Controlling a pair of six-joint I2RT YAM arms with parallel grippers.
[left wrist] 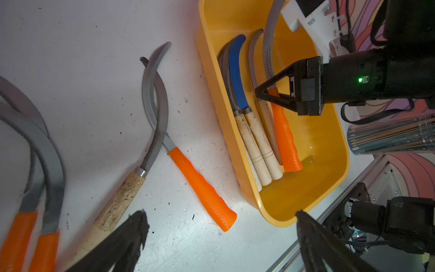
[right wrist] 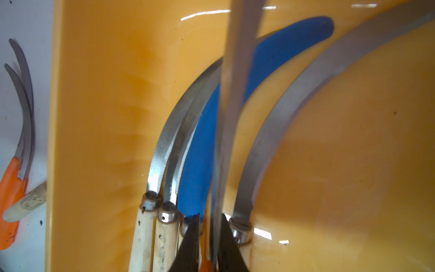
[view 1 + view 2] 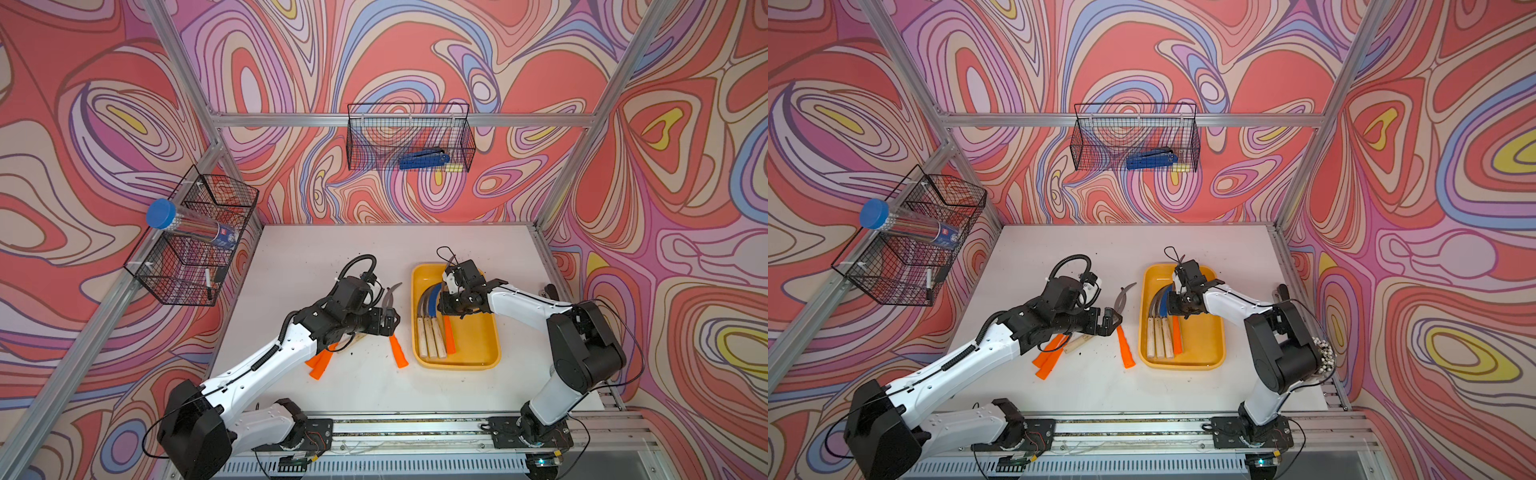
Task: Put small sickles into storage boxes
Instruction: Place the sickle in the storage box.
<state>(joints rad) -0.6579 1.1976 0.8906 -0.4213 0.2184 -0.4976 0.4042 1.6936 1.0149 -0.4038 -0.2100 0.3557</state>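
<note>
The yellow storage box lies on the right of the table, seen in both top views. Several wood-handled small sickles, one with a blue blade, lie side by side in it. My right gripper is shut on the neck of an orange-handled sickle inside the box, its blade pointing up. My left gripper hangs open over an orange-handled sickle that crosses a wood-handled one on the table. Two more orange-handled sickles lie under the left arm.
A black wire basket on the back wall holds a blue straight tool. Another wire basket on the left wall carries a clear tube with a blue cap. Aluminium frame rails run along the table's edges.
</note>
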